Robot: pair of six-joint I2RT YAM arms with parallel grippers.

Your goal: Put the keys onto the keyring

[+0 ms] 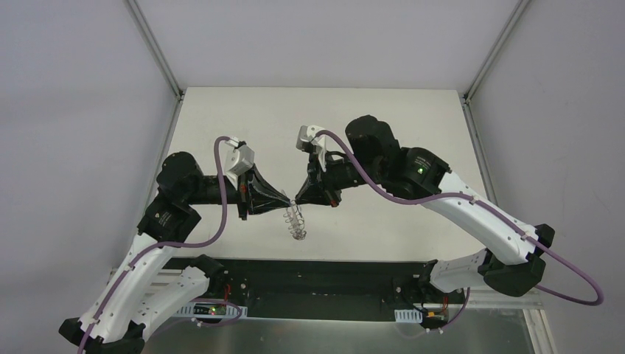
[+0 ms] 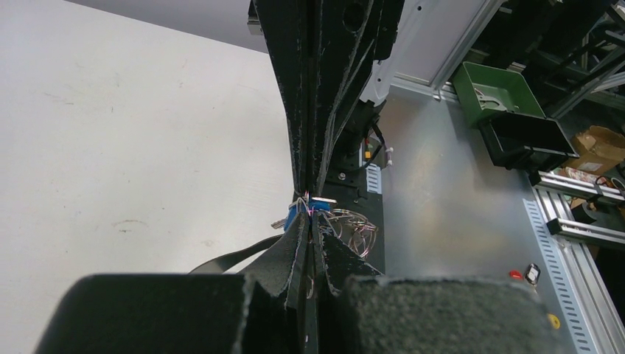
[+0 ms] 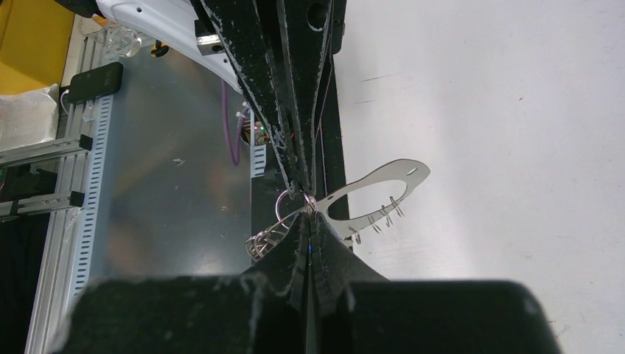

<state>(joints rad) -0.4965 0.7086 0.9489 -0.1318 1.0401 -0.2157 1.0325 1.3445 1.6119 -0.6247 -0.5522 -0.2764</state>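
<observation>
Start with your left arm [image 1: 158,221]. It reaches in over the tabletop [image 1: 383,125] toward the keyring [image 1: 295,223], and the left claw [image 1: 286,199] sits just left of the ring's top. Its fingers [image 2: 289,254] are pressed together, with no gap between them in the left wrist view.

Right at their tips you've got the key [image 2: 304,211], a tiny bright-blue piece with a pale silvery end. Thin wire loops of the ring bunch just beside it.

From above, the keyring hangs from the spot where your two claws meet. It shows as a narrow string of small loops trailing toward the near edge of the tabletop. Its lower end hangs clear of the tabletop.

Now the right claw [image 1: 301,196], just right of the ring's top and tip to tip with the left one. Its fingers [image 3: 335,247] are pressed together too. In the right wrist view a speck of blue shows in the slit between them, and one round loop of ring wire curls out beside the tips, with a cluster of loops below it.

Key and ring wire are both caught in that tight meeting point. You cannot tell which claw is pinching which.

A pale curved outline with small marks lies over the tabletop beside the ring. Whether it is wire or shadow isn't clear.

Your right arm [image 1: 472,214] stretches in from the right of the ring, a green light glowing on it.
</observation>
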